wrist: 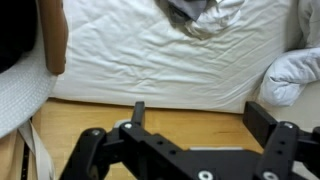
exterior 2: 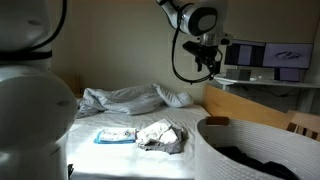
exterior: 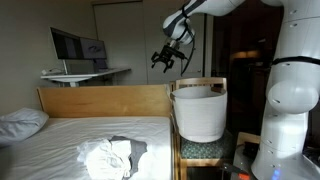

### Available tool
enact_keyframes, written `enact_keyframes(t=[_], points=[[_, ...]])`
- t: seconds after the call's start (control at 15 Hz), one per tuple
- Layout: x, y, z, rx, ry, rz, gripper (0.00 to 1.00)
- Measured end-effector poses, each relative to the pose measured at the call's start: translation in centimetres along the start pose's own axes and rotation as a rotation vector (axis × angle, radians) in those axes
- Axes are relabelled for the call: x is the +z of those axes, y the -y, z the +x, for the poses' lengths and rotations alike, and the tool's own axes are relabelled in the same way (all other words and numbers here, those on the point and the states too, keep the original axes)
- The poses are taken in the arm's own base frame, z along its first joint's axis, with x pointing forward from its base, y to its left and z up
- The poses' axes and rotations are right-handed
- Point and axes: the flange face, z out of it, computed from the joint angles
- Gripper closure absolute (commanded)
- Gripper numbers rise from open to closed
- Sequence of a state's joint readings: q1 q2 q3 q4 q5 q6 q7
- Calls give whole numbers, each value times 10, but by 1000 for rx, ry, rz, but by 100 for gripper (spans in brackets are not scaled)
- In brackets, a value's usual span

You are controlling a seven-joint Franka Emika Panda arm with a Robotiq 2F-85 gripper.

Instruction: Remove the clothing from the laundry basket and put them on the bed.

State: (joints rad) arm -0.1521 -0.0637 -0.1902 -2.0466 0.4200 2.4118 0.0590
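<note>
A heap of grey and white clothing point(exterior: 112, 157) point(exterior 2: 160, 135) lies on the white sheet of the bed point(exterior: 60, 140); the wrist view shows this clothing point(wrist: 195, 14) at its top edge. In an exterior view more dark clothing point(exterior 2: 245, 162) rests inside the laundry basket point(exterior 2: 215, 150). The white laundry basket point(exterior: 198, 112) stands on a wooden chair at the bed's end. My gripper point(exterior: 166, 58) point(exterior 2: 208, 62) hangs high over the bed's end board, beside the basket. In the wrist view the gripper point(wrist: 203, 118) is open and empty.
A white pillow point(exterior: 20, 122) point(wrist: 295, 75) lies at one bed corner and a crumpled cover point(exterior 2: 130, 97) at the far side. A flat blue-white item point(exterior 2: 115, 135) lies by the clothing. A desk with monitors point(exterior: 75, 45) point(exterior 2: 265, 55) stands behind the end board point(exterior: 100, 100).
</note>
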Motion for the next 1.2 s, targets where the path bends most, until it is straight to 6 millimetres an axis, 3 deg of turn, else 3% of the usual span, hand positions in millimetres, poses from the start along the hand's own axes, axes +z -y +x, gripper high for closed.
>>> enact_keyframes(t=[0.27, 0.8, 1.0, 1.2], points=[[16, -54, 11, 114, 90, -59, 0], [109, -171, 51, 408, 163, -272, 0], [126, -200, 61, 518, 183, -377, 0], [128, -226, 65, 633, 236, -461, 0]])
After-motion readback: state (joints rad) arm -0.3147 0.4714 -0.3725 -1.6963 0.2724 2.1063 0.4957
